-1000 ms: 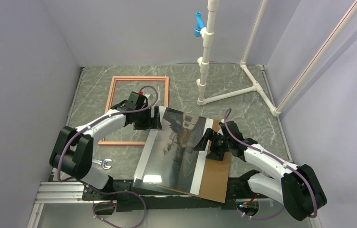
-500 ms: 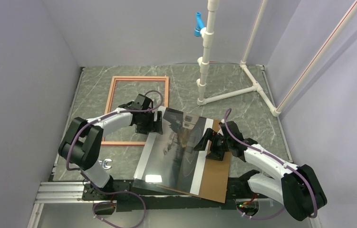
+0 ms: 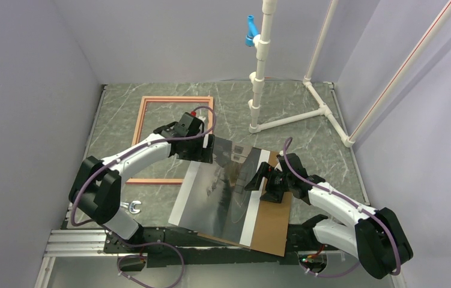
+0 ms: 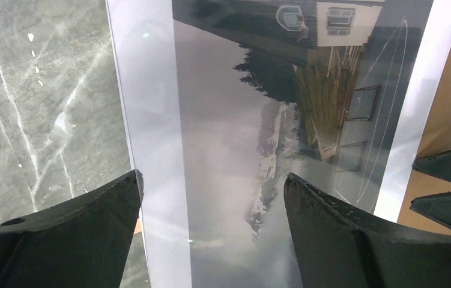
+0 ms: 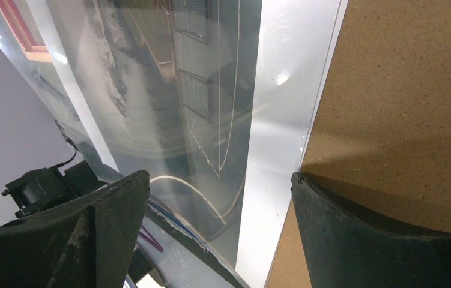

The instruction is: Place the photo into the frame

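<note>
Our left gripper (image 3: 206, 153) stands wide, holding nothing. Its wrist camera shows the two black fingers (image 4: 78, 228) spread over the photo (image 4: 229, 120), one above the left white band and the other above the pale grey part. That view lets us make out the print: a pale house with windows at the far end, dark trees and a grey mountain.

Our right gripper (image 3: 263, 180) is wide as well and empty. From its wrist we see its fingers (image 5: 379, 234) astride the photo's right white band, where it lies on the brown backing board (image 5: 403, 120).

Only the overhead view places everything. The photo lies right of the salmon frame (image 3: 178, 98) and nearer, overlapping its near right corner, partly on the board. A wrench (image 3: 131, 207) lies near left on the marble table (image 3: 307, 126), and a white pipe stand (image 3: 259, 90) is far right.
</note>
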### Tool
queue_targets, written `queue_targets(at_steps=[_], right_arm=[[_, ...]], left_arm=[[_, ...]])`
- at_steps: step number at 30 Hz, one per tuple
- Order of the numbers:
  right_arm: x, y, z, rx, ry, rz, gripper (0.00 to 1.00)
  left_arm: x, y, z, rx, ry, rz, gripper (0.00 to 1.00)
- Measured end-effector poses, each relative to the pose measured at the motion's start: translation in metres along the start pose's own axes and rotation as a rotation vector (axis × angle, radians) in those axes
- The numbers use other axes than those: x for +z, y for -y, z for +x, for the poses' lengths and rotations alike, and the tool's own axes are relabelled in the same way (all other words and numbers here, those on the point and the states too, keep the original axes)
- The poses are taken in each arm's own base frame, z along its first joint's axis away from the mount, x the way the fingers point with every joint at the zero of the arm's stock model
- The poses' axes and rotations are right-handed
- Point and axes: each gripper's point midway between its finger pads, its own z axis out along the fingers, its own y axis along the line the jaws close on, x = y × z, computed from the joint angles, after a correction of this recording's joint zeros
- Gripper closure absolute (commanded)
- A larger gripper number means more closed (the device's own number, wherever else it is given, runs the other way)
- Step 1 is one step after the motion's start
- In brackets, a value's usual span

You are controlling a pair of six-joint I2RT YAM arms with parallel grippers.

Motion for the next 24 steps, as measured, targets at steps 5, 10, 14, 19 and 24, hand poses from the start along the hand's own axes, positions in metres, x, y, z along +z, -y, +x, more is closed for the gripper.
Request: queue_targets(at_steps=[5, 10, 14, 19, 24], right_arm=[[0.000, 0.000, 0.000, 0.000, -0.001, 0.000, 0.09], [-0.001, -0.001, 0.000, -0.002, 0.000, -0.004, 0.09], [-0.006, -0.002, 0.001, -0.013, 0.007, -0.008, 0.09], [-0.013, -0.006, 0.003, -0.024, 0.016, -0.026, 0.08], [-0.014, -0.009, 0.005, -0.025, 0.001, -0.043, 0.08]], left_arm=[[-0.003, 0.005, 0.001, 0.028, 0.011, -0.014, 0.14], [-0.001, 0.001, 0.002, 0.021, 0.013, -0.020, 0.20], [0.002, -0.011, 0.011, -0.018, -0.003, 0.000, 0.25], [-0.005, -0.016, 0.025, -0.113, -0.007, 0.137, 0.30], [-0.017, -0.003, 0.021, -0.150, 0.031, 0.302, 0.36]])
